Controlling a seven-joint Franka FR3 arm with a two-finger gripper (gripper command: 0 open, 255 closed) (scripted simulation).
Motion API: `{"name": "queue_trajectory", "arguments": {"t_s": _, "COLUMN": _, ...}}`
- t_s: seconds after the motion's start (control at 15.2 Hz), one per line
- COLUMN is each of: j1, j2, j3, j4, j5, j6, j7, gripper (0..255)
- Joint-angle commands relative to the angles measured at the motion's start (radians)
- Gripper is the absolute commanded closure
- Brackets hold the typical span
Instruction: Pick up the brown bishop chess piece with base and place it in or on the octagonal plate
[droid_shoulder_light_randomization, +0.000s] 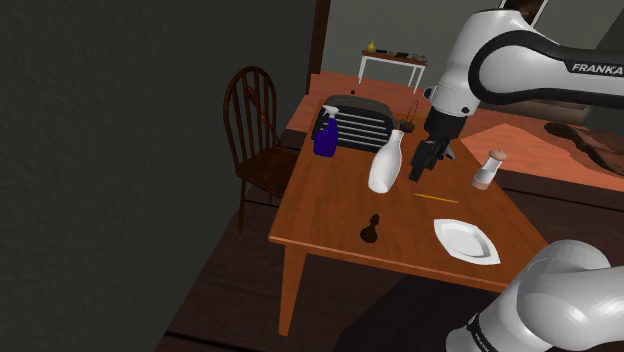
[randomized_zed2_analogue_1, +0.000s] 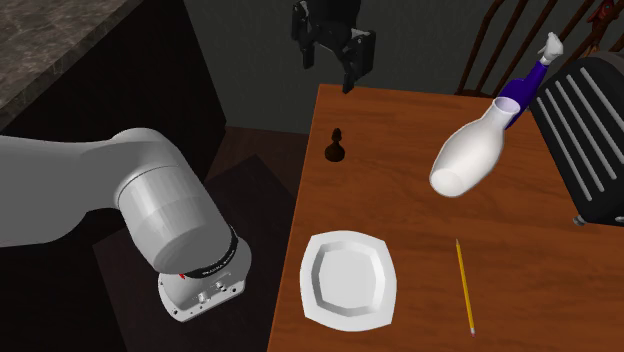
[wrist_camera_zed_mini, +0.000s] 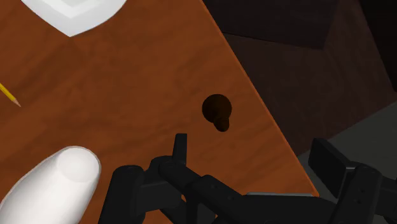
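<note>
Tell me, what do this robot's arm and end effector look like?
The arm is a chain of rounded, glossy white segments with dark joints, one link lettered FRANKA. Its end effector is all black and blocky, with two straight fingers.

a home dining room: wooden table (droid_shoulder_light_randomization: 330, 205), spindle-back chair (droid_shoulder_light_randomization: 255, 112), toaster (droid_shoulder_light_randomization: 360, 124), small side table (droid_shoulder_light_randomization: 392, 62) by the wall.

I see the brown bishop (randomized_zed2_analogue_1: 335, 147), small and very dark on its round base, standing upright below my gripper (randomized_zed2_analogue_1: 328, 70) and a little ahead of its fingertips, untouched. The octagonal plate (randomized_zed2_analogue_1: 348, 278), plain white with a raised rim, lies flat farther from the gripper, well apart from the bishop.
</note>
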Motion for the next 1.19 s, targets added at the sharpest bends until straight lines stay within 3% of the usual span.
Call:
{"name": "queue_trajectory", "arguments": {"t_s": 0.0, "j1": 0.000, "j2": 0.000, "j3": 0.000, "j4": 0.000, "j5": 0.000, "j6": 0.000, "j7": 0.000, "gripper": 0}}
{"name": "queue_trajectory", "arguments": {"t_s": 0.46, "j1": 0.006, "j2": 0.058, "j3": 0.054, "j4": -0.199, "j5": -0.009, "j6": 0.303, "j7": 0.049, "gripper": 0}}
{"name": "queue_trajectory", "arguments": {"t_s": 0.92, "j1": -0.005, "j2": 0.231, "j3": 0.116, "j4": -0.318, "j5": -0.040, "j6": 0.638, "j7": 0.119, "gripper": 0}}
{"name": "queue_trajectory", "arguments": {"t_s": 1.12, "j1": -0.009, "j2": 0.266, "j3": 0.118, "j4": -0.336, "j5": -0.045, "j6": 0.691, "j7": 0.123, "gripper": 0}}
